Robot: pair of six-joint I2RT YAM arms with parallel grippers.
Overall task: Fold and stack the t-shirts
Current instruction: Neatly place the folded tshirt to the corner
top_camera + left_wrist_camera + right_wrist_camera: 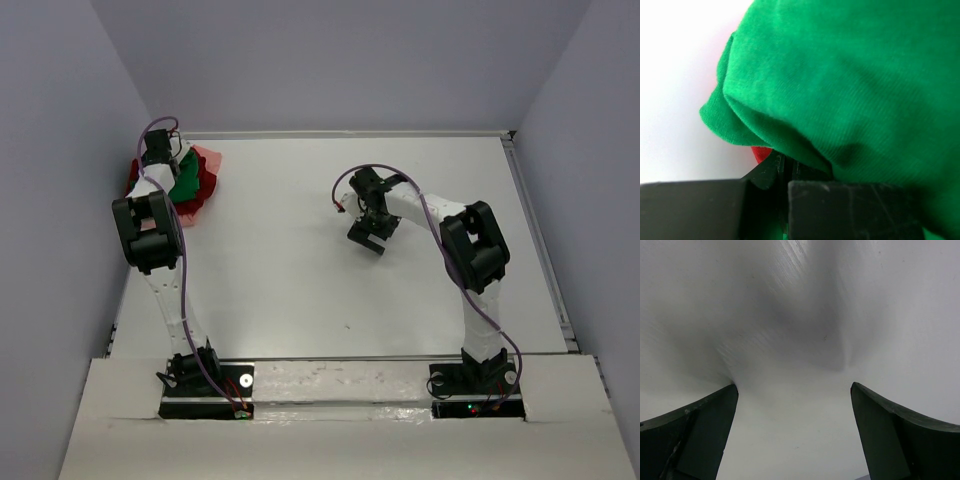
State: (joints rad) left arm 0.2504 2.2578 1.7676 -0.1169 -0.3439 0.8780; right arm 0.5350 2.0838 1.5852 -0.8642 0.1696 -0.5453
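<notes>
The three t-shirts lie in a crumpled heap at the table's far left edge. The bright green one [186, 181] is in the middle, the dark red one [208, 186] is on its right side, and the pale pink one [211, 158] is at the bottom. My left gripper [160, 152] is down in the heap. In the left wrist view its jaws [786, 170] are closed together under a fold of the green t-shirt [850, 75], with a bit of red cloth [760, 152] beside them. My right gripper [372, 236] hangs open and empty over bare table, as the right wrist view [795, 405] shows.
The left wall stands close beside the heap. The white table [300, 280] has a raised rail along its right edge [540, 240] and back edge. Both arm bases sit at the near edge.
</notes>
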